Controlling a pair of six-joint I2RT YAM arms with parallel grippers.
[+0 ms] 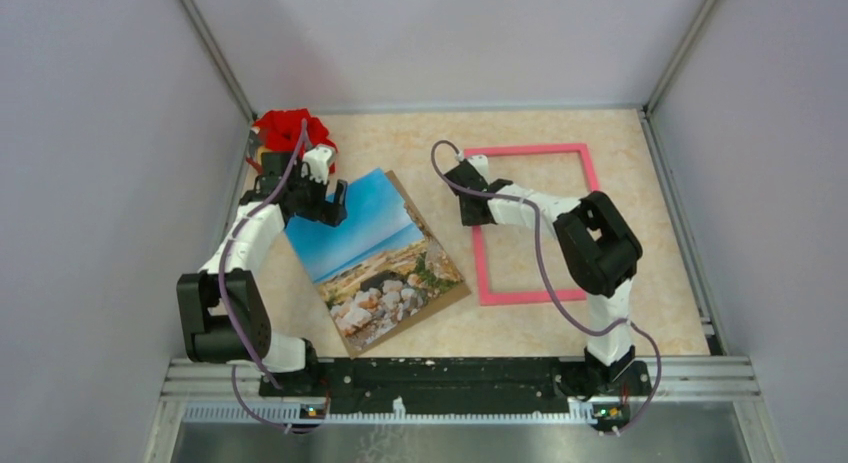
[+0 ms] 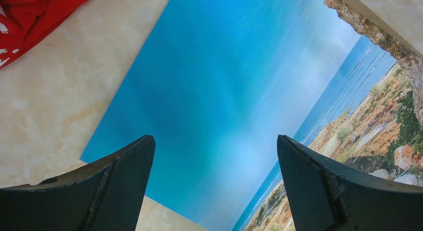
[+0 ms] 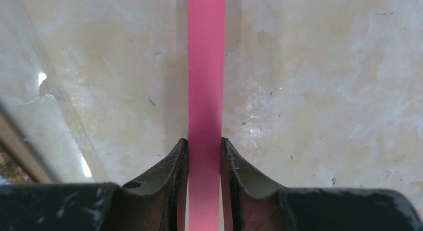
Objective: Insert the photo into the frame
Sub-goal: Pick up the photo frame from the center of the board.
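Observation:
The photo, blue sky and sea over a rocky coast, lies face up and askew at the table's centre-left. My left gripper hovers over its upper-left sky corner. In the left wrist view it is open, and mostly the photo shows between its fingers. The pink frame lies flat at the centre-right. My right gripper sits on the frame's left rail. In the right wrist view its jaws press both sides of the pink rail.
A brown backing board lies under the photo, showing along its right and lower edges. A red cloth sits at the back left corner, also seen by the left wrist as a red cloth. Grey walls enclose the table on three sides.

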